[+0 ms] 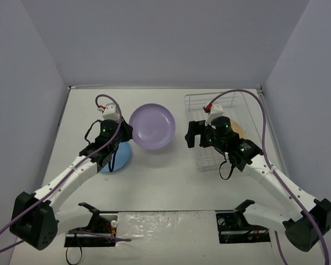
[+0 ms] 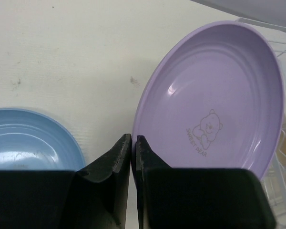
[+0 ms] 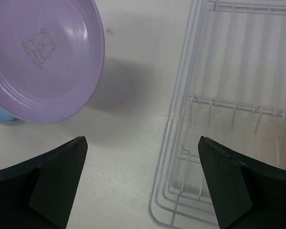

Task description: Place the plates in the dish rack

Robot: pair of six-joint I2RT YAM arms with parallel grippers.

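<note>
My left gripper (image 1: 125,132) is shut on the near rim of the lavender plate (image 1: 151,126), which is lifted off the table and casts a shadow. In the left wrist view the fingertips (image 2: 125,145) pinch that plate's (image 2: 214,95) edge. The blue plate (image 1: 117,158) lies flat on the table under the left arm; it also shows in the left wrist view (image 2: 28,140). My right gripper (image 1: 192,134) is open and empty, hovering at the left edge of the wire dish rack (image 1: 201,102). The orange-yellow plate (image 1: 240,130) lies in the rack, mostly hidden behind the right wrist.
The right wrist view shows the rack's (image 3: 229,109) near left corner and upright dividers, with the lavender plate (image 3: 43,57) to its left. White walls enclose the table on three sides. The rack sits close to the right wall.
</note>
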